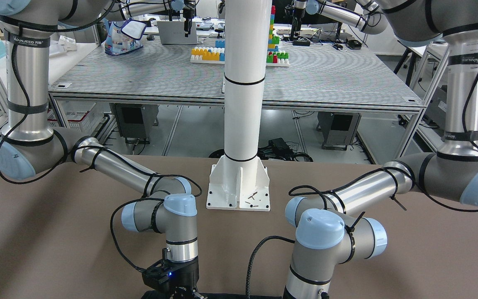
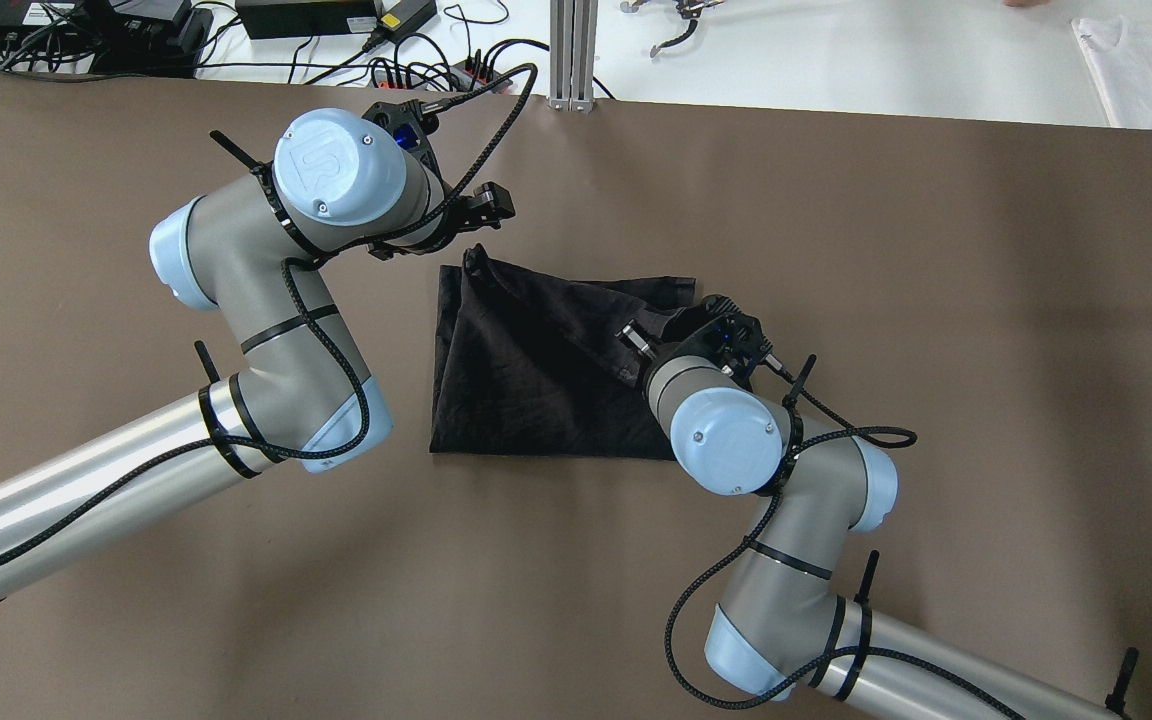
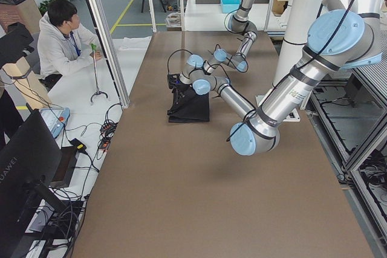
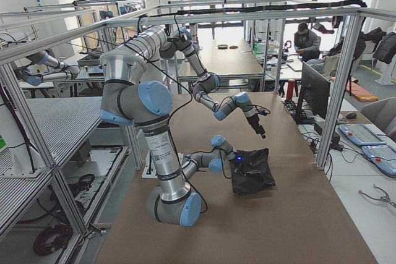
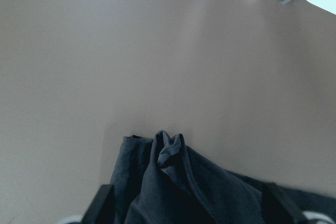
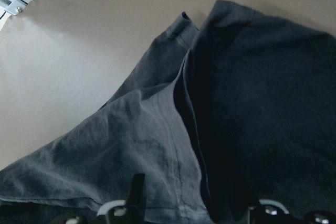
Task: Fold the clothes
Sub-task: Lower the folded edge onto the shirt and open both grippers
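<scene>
The clothes (image 2: 536, 380) are one black garment lying partly folded in the middle of the brown table (image 2: 936, 300). Its far left corner (image 2: 476, 256) stands up in a small peak. My left gripper (image 2: 484, 212) hovers just beyond that corner, open; the left wrist view shows the peak (image 5: 168, 148) ahead of the wide-spread fingers (image 5: 104, 203), untouched. My right gripper (image 2: 638, 342) is at the garment's right side, closing on a raised fold of the clothes (image 6: 157, 145). A taut ridge of fabric runs from it to the peaked corner.
The white pole's base plate (image 1: 239, 189) is bolted at the table's robot side. Along the far edge are an aluminium post (image 2: 572, 50), cables and power bricks (image 2: 316, 20), and a white cloth (image 2: 1151, 60). A seated person (image 3: 60, 49) is beside the table.
</scene>
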Available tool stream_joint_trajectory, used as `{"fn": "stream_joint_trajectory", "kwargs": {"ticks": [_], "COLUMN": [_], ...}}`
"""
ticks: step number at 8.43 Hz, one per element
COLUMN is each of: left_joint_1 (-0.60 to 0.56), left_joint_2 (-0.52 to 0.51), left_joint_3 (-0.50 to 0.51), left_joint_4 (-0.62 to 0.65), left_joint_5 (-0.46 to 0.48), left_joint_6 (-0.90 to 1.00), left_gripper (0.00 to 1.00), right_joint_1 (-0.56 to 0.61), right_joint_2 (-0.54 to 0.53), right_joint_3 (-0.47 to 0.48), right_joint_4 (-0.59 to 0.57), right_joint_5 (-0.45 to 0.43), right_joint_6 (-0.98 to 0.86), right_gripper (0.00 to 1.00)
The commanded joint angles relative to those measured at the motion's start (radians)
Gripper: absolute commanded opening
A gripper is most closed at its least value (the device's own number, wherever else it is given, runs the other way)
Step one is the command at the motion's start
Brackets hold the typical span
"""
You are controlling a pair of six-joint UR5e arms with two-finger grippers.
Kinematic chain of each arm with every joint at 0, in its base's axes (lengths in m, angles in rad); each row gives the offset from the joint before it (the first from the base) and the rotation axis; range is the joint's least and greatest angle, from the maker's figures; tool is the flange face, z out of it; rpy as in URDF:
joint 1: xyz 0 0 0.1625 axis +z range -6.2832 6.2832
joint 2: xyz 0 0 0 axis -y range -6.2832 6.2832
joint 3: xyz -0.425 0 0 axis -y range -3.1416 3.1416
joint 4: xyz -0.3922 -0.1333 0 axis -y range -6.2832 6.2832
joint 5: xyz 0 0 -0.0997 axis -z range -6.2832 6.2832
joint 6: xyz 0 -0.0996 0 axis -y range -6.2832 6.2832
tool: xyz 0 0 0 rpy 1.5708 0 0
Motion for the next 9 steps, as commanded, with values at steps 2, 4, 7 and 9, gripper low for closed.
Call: {"fn": "stream_joint_trajectory", "kwargs": {"ticks": [2, 4, 7, 9], "left_joint_1": [0.0, 0.0, 0.0, 0.0], "left_joint_2": [0.008, 0.008, 0.01, 0.013], "left_joint_3": [0.0, 0.0, 0.0, -0.004], "left_joint_4": [-0.002, -0.002, -0.002, -0.002], "left_joint_5": [0.0, 0.0, 0.0, 0.001], "left_joint_6": [0.001, 0.001, 0.0, 0.0], "left_gripper": [1.0, 1.0, 1.0, 1.0], "right_joint_1": [-0.034, -0.032, -0.005, 0.067], "right_joint_2": [0.027, 0.027, 0.027, 0.027], "right_joint_3": [-0.037, -0.037, -0.04, -0.056], "right_joint_4": [-0.001, 0.004, 0.007, 0.005], "right_joint_5": [-0.062, -0.062, -0.062, -0.021], "right_joint_6": [0.004, -0.001, -0.137, -0.242], "right_gripper": [0.48, 0.13, 0.0, 0.0]}}
